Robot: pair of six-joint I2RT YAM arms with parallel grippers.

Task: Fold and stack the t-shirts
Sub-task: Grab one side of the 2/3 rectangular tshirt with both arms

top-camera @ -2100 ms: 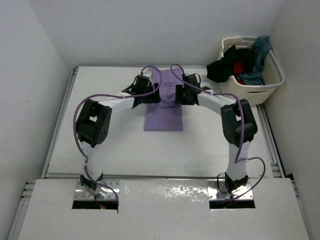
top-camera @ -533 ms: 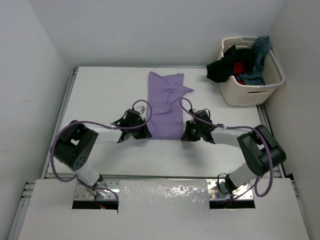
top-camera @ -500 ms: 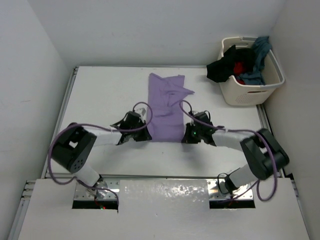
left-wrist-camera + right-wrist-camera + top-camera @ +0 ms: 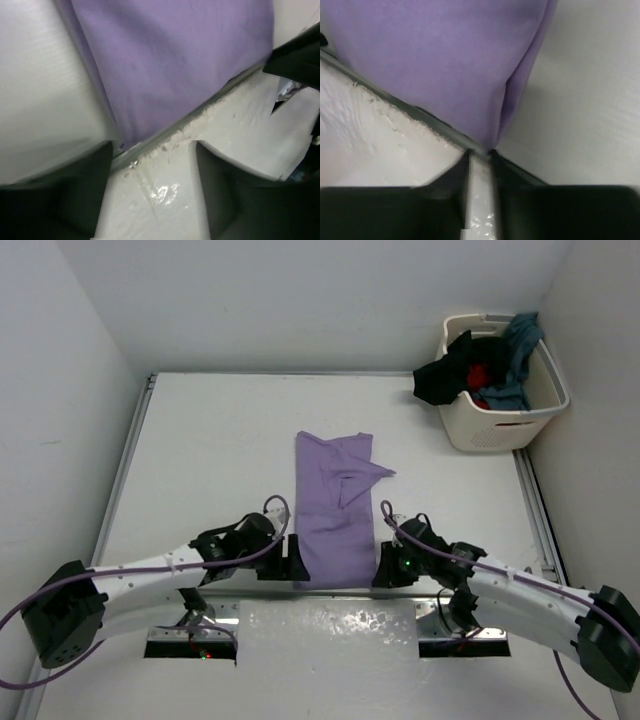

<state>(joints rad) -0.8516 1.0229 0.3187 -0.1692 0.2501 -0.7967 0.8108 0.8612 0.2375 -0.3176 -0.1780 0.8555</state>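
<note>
A lavender t-shirt lies folded into a long narrow strip down the middle of the white surface. Its far end sits well beyond mid-surface and its near end reaches the surface's near edge. A pointed flap of the cloth sticks out to the right near the far end.

The two claws flank the near end, one at each corner. The left claw sits at the left corner. In the left wrist view its dark fingers are spread well apart with only a glossy white ledge between them, and the shirt's corner ends just at the tip of one finger.

The right claw sits at the right corner. In the right wrist view its fingers are nearly pressed together, with only a thin pale slit between them. The shirt's corner comes to a point right at their tips – whether any cloth is caught there cannot be told.

Both arms lie low and stretched along the near edge.

At the far right corner, well apart from the purple shirt, stands a cream laundry basket. A black t-shirt hangs over its left rim, a red t-shirt shows inside, and a teal t-shirt is draped at the back.
</note>
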